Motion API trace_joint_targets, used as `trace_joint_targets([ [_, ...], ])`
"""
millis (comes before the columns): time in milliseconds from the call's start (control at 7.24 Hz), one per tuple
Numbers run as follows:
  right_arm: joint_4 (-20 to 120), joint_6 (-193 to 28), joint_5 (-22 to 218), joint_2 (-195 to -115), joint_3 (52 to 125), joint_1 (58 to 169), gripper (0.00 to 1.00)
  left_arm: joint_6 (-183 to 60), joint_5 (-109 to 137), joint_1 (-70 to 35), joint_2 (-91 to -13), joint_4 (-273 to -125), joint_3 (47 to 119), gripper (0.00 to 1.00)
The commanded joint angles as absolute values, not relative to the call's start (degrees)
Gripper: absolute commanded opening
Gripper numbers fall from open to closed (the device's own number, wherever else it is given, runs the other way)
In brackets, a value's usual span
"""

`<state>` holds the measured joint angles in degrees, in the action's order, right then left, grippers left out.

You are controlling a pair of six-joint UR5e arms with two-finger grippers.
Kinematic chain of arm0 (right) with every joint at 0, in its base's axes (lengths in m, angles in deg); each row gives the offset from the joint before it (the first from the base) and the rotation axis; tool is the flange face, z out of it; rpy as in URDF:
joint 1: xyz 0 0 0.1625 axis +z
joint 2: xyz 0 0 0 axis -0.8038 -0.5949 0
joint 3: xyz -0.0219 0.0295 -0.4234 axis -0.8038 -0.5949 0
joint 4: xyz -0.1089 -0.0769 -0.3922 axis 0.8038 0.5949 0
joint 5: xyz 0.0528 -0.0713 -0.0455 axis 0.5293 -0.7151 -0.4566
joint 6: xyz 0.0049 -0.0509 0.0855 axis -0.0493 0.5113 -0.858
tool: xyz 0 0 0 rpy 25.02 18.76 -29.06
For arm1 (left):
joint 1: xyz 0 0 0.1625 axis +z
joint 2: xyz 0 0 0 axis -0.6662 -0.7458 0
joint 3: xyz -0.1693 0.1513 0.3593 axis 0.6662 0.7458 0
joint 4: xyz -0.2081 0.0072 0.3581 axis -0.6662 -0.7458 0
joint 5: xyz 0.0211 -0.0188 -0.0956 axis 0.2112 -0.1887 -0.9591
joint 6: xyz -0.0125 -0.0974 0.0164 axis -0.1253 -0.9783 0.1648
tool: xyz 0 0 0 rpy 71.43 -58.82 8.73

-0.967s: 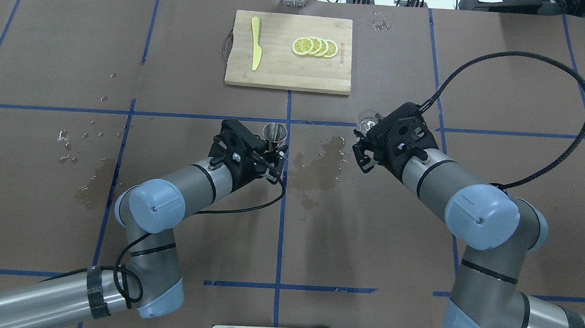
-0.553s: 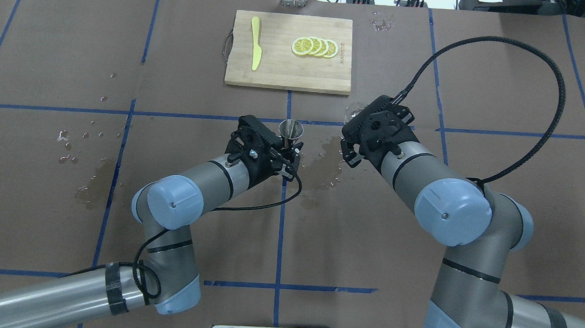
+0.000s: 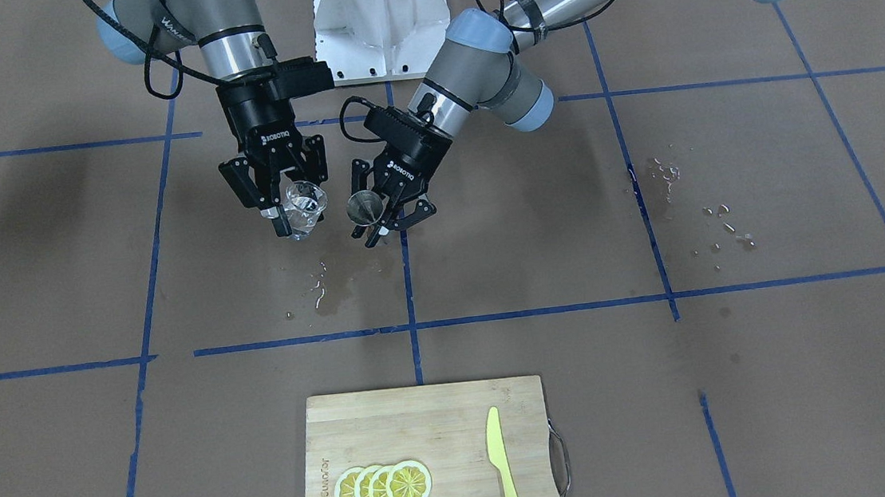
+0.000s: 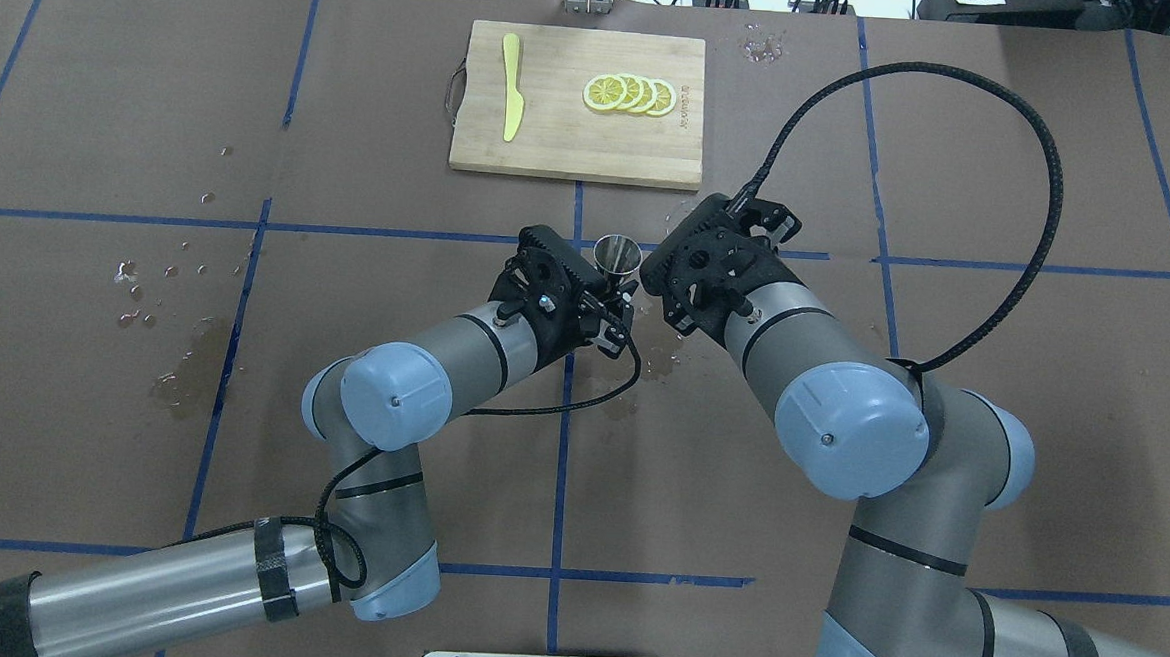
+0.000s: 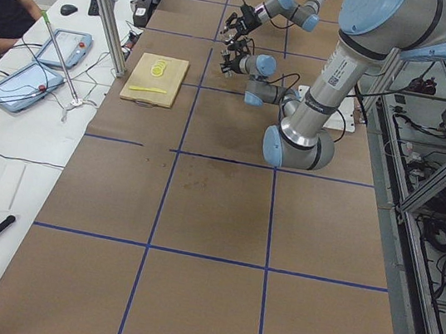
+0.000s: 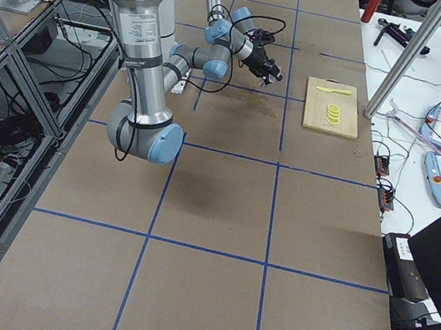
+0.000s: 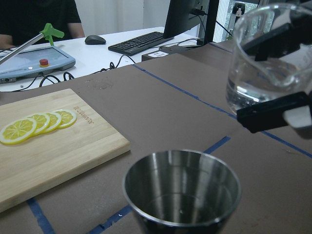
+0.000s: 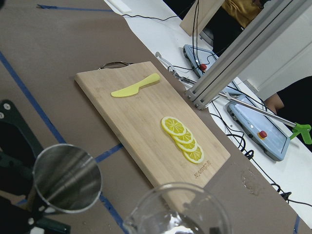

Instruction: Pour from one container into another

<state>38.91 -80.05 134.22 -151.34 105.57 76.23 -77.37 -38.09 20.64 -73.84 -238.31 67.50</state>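
Moved together to centre frame: glass point(image 3: 306, 203) clamped in right gripper point(image 3: 297, 211), cup point(image 3: 365, 205) clamped in left gripper point(image 3: 386, 213). Judged ready to pour.

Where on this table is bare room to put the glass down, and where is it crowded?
Bare: the table on either side of the cutting board. On it, only between knife and lemon slices. Crowded: the centre, where the left gripper holds the metal cup and the right gripper the glass, beside a wet patch.
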Motion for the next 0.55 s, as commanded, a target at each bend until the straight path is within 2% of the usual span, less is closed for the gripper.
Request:
trace_joint_targets([
  [0,40.0,-76.9,133.7,-150.3,105.7,76.5,0.00,-74.3,-38.2,20.8,-74.4,-238.3,67.0,0.00],
  [415,42.3,-72.0,132.0,-149.9,105.6,77.1,0.00,-73.6,-38.2,20.9,-75.3,-238.3,67.1,0.00],
])
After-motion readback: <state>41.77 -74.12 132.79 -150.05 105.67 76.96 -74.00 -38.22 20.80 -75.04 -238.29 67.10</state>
